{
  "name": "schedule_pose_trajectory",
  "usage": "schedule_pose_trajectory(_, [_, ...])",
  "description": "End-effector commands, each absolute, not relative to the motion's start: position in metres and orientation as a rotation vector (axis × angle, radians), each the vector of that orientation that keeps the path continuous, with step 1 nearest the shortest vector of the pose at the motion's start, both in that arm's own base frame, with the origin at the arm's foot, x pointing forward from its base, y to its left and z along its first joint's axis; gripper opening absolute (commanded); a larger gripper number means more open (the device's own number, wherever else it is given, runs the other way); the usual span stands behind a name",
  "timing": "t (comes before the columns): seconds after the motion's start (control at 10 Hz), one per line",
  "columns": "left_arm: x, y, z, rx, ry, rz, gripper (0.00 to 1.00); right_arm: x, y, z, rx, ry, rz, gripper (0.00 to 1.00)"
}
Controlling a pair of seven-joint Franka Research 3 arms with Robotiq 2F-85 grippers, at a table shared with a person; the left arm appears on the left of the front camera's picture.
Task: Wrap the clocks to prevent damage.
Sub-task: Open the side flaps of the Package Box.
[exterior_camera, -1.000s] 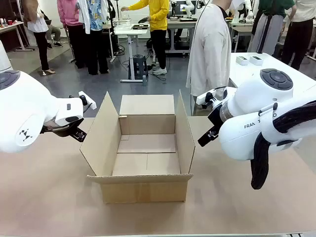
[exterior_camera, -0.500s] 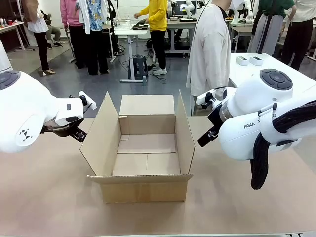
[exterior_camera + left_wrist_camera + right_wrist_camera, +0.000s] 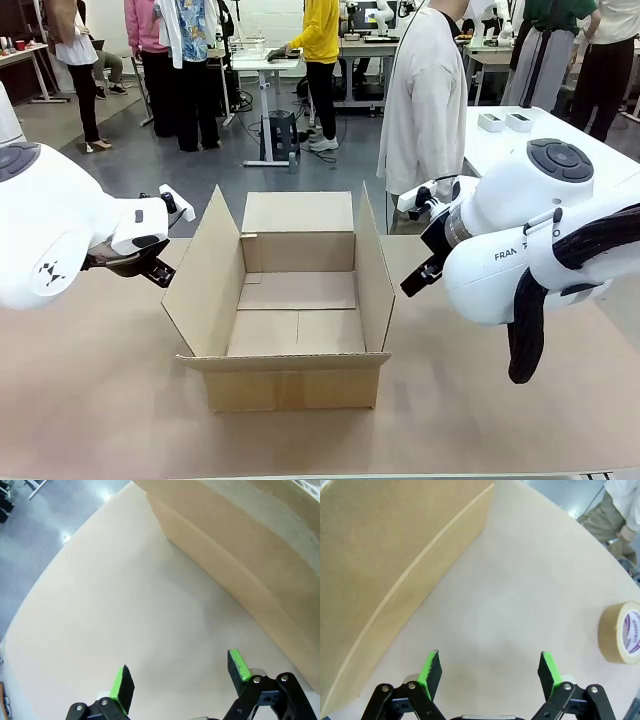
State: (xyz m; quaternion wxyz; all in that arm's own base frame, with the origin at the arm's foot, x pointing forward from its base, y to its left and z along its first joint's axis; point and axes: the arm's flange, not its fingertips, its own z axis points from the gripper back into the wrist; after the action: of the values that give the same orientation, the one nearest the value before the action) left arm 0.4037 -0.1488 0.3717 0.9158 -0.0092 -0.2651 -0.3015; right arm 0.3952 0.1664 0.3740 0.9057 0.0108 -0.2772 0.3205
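Observation:
The clocks are out of view. An open brown cardboard box (image 3: 290, 385) stands in the middle of the table with its flaps up and nothing inside. My left gripper (image 3: 179, 666) hovers open over bare tabletop to the left of the box (image 3: 250, 545), nothing between its green pads. On the box's other side my right gripper (image 3: 490, 656) is open as well, above bare table beside the box wall (image 3: 380, 555). The left arm (image 3: 50, 240) and right arm (image 3: 520, 250) flank the box.
A brown tape roll (image 3: 622, 632) lies on the table to the right of my right gripper. A person in a white top (image 3: 425, 100) stands at the far side, behind the box's right flap. The tan tabletop (image 3: 100, 400) stretches in front of the box.
None at the table: both arms and the box stay still. Only people in the background have shifted.

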Motion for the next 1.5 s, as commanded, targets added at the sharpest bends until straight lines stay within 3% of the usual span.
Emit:
schedule_pose_trajectory(0.0, [0.404,-0.149,0.372,-0.019,-0.546,-0.621,1.00,0.395,0.166,0.374,0.023,-0.573,0.662,1.00])
schedule_pose_trajectory(0.4, [0.404,-0.149,0.372,-0.019,-0.546,-0.621,1.00,0.395,0.166,0.374,0.022,-0.573,0.662,1.00])
schedule_pose_trajectory(0.5, [0.413,-0.139,0.396,0.021,-0.489,-0.791,1.00,0.395,0.167,0.399,0.040,-0.587,0.925,1.00])
schedule_pose_trajectory(0.6, [0.427,-0.122,0.437,0.016,-0.481,-0.833,1.00,0.400,0.157,0.448,0.092,-0.548,0.991,1.00])
schedule_pose_trajectory(0.9, [0.456,-0.113,0.536,-0.106,-0.482,-0.963,1.00,0.399,0.128,0.570,0.156,-0.638,1.026,1.00])
schedule_pose_trajectory(1.2, [0.423,-0.112,0.614,-0.252,-0.508,-1.104,1.00,0.360,0.114,0.641,0.179,-0.474,1.246,1.00])
schedule_pose_trajectory(1.4, [0.401,-0.104,0.650,-0.349,-0.525,-1.211,1.00,0.340,0.108,0.659,0.154,-0.457,1.309,1.00])
